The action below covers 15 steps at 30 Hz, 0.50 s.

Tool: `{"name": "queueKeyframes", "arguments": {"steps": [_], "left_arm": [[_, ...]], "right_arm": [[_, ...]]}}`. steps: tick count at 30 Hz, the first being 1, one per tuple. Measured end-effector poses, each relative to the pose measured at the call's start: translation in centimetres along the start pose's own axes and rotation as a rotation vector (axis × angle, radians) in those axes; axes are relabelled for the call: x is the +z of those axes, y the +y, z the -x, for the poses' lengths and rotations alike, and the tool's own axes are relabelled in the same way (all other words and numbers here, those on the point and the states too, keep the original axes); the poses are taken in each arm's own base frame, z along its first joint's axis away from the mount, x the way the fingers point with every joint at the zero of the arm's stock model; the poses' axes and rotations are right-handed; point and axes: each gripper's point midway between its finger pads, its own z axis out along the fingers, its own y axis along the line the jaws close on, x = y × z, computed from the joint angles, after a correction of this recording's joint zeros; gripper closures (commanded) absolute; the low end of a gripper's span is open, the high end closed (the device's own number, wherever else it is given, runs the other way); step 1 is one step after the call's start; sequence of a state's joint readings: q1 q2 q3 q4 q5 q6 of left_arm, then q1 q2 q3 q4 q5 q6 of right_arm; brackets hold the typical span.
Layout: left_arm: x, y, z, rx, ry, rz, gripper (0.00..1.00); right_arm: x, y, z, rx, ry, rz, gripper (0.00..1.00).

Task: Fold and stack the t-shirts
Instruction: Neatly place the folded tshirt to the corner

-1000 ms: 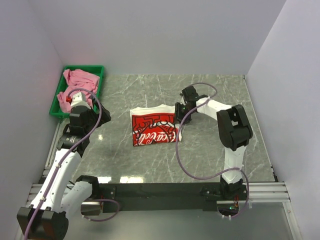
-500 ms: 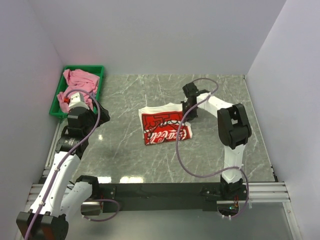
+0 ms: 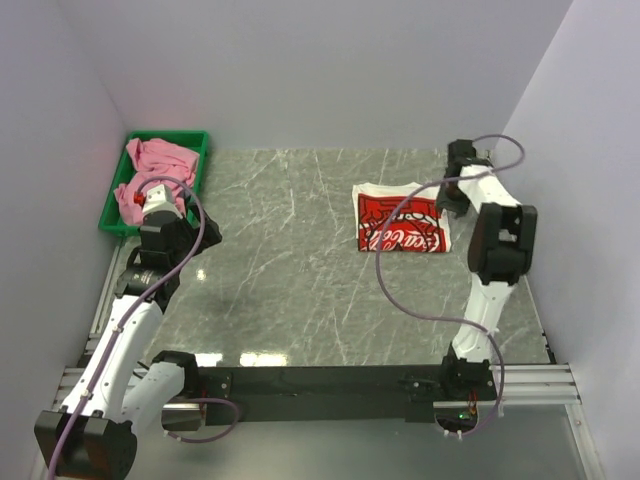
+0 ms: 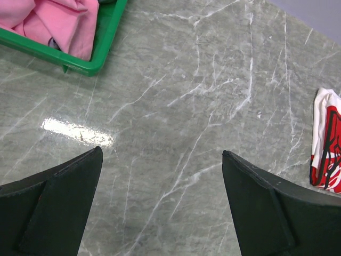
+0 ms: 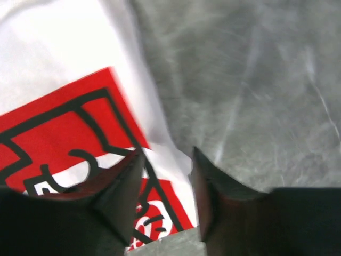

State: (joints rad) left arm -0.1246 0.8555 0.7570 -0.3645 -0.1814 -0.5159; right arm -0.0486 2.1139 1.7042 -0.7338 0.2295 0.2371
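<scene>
Roughly half done, I judge: the folded white fabric t-shirt with a red graphic (image 3: pixel 400 222) lies far right on the grey marble table (image 3: pixel 300 290), with the right gripper (image 5: pixel 167 154) over its edge, jaws partly apart. The crumpled pink t-shirt (image 3: pixel 155 165) waits unfolded in the green plastic tray (image 3: pixel 170 134), and the left gripper (image 4: pixel 161 153) hangs wide open nearby.

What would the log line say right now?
left gripper: open, empty | right gripper: open over white shirt edge | pink shirt: in green tray
</scene>
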Motion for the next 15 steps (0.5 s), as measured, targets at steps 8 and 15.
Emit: {"name": "queueKeyframes", "arguments": {"steps": [8,15], "left_arm": [[0.0,0.0,0.0,0.000,0.001,0.000,0.01],[-0.1,0.0,0.1,-0.001,-0.004,-0.002,0.01]], "right_arm": [[-7.2,-0.3,-4.6,0.384,-0.076,0.223,0.28],[-7.7,4.1,-11.1,0.775,-0.029,0.428,0.28]]}}
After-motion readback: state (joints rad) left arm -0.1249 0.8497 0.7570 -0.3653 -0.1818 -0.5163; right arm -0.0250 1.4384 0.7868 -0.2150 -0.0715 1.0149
